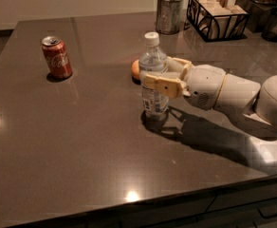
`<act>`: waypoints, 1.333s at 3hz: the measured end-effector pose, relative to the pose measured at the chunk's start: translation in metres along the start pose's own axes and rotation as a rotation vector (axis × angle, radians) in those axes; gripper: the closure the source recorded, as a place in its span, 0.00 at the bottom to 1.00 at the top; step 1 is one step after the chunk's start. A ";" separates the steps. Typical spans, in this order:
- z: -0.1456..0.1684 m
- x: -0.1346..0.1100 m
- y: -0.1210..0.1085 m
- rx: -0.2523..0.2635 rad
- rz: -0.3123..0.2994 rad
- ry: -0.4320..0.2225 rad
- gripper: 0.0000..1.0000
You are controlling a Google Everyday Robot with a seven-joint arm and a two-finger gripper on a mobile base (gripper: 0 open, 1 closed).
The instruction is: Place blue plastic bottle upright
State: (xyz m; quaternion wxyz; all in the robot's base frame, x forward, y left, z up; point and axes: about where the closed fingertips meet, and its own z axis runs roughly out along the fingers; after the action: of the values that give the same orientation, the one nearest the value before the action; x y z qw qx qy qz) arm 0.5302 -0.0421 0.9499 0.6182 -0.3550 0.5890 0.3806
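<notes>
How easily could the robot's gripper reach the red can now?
Probably not yet: the gripper, mid-table, is opening around the blue plastic bottle. Otherwise only an orange lies between it and the red can.

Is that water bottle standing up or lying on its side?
Upright. The blue plastic bottle has its white cap on top and base down; the claw is around its middle.

Tan gripper (pixel 145 76) round clear white-cap bottle (pixel 154 102); red can (pixel 57 57); dk-brown table (pixel 81 146)
</notes>
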 end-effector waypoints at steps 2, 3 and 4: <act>-0.007 0.008 -0.010 -0.023 -0.005 -0.090 0.28; -0.006 0.008 -0.009 -0.027 -0.006 -0.090 0.05; -0.004 0.008 -0.008 -0.030 -0.007 -0.090 0.00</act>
State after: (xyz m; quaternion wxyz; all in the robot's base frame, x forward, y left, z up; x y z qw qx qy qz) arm 0.5352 -0.0493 0.9420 0.6400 -0.3486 0.5537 0.4028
